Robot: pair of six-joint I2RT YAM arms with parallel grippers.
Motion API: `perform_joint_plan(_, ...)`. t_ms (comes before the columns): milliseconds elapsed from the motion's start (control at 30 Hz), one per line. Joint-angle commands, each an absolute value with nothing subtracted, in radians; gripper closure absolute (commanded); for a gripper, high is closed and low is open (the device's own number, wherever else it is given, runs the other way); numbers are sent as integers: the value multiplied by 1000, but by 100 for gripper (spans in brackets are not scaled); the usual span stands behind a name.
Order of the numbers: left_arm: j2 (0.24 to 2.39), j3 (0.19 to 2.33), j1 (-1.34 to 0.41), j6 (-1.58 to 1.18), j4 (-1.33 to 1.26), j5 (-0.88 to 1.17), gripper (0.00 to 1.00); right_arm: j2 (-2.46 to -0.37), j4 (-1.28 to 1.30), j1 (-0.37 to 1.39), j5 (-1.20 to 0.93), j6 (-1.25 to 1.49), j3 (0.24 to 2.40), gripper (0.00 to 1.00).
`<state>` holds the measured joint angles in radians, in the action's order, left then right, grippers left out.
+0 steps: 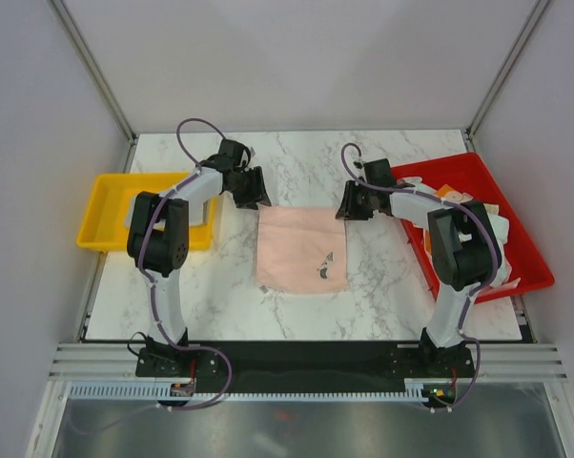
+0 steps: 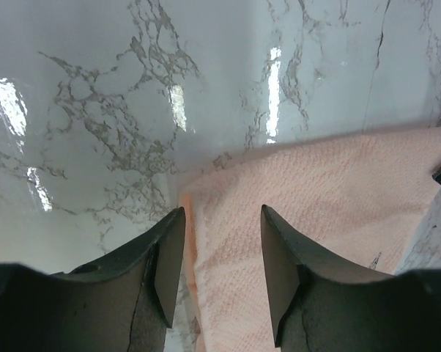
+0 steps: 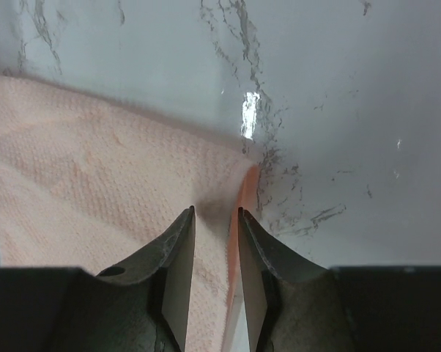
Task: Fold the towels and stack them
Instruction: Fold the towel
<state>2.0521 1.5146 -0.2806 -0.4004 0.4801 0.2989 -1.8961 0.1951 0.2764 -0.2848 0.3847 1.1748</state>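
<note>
One pale pink towel (image 1: pixel 301 248) lies flat in the middle of the marble table (image 1: pixel 297 162), the only one on the tabletop. Its long axis runs from 6 to 12 o'clock, and its short edges face the arms and the far wall. A small grey print sits near its near corner at about 5 o'clock. At the towel's far corner, toward 11 o'clock, the left gripper (image 1: pixel 256 198) stands tip-down. In its wrist view the two fingers (image 2: pixel 169 249) are clearly apart, straddling the towel's side edge with cloth and marble showing between them and nothing clamped. At the other far corner, toward 1 o'clock, the right gripper (image 1: pixel 350 210) also points down. Its fingers (image 3: pixel 178 249) stand a narrow gap apart over the corner, and the cloth's edge runs up along the inside of one finger. One yellow tray (image 1: pixel 101 191) sits at 9 o'clock. One red tray (image 1: pixel 530 262) sits at 3 o'clock with more towels (image 1: pixel 449 194) in it, orange and white among them. The right arm covers too much of these to count them.
</note>
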Motion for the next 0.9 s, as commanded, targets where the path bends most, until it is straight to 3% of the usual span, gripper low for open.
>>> perform_joint_plan(0,2075,1552,-275,-357,471,333,48,-1911,158,272,-307,370,1230,63)
perform_joint_plan(467,2059,1522,-273,-373,459,367,57,-1925,120,258,-328,403,1216,65)
perform_joint_plan(867,2029,1488,-273,-377,454,376,53,-1916,114,258,-322,434,1203,66)
